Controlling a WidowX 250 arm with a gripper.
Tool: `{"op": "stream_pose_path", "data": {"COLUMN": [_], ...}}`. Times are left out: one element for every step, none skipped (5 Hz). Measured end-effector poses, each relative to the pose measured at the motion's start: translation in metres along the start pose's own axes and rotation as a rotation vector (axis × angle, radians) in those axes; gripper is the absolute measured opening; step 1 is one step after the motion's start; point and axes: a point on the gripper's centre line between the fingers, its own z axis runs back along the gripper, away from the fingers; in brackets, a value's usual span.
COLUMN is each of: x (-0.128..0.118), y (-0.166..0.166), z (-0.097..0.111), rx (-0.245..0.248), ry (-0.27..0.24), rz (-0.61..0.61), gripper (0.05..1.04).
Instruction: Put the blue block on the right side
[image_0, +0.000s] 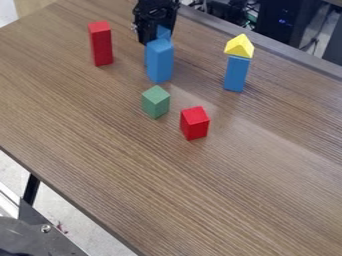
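Red block (194, 123) nearest camera on worktop (200, 190). Likely target: rear blue block (159, 62), at fingers (153, 36); clenched or released, cannot tell. Probably needs no shift toward camera for gripping.

The bench (247, 185) is brown with darker streaks of grain, its leg (31, 189) at 8 o'clock black. The tall block (101, 45) at 11 is red, the front block (160, 61) at 12 blue. At 1, a yellow wedge (239, 47) tops a blue pillar (236, 74). The cube (155, 102) is muted green.
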Motion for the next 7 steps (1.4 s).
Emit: {"op": "stream_pose_path", "data": {"x": [-0.013,-0.049,-0.084,-0.128,-0.153,-0.175,-0.186], "y": [-0.005,-0.011,-0.012,-0.008,-0.004,0.002,0.003], "z": [0.057,0.096,0.119,0.136,0.143,0.140,0.130], "rx": [-0.094,-0.135,-0.186,-0.217,-0.235,-0.236,-0.233], "ry": [-0.059,-0.066,-0.050,-0.022,0.010,0.042,0.013], "rz": [0.030,-0.044,-0.132,-0.237,-0.288,-0.411,-0.583], "gripper": [0.585,0.585,0.585,0.585,0.585,0.585,0.585]}}
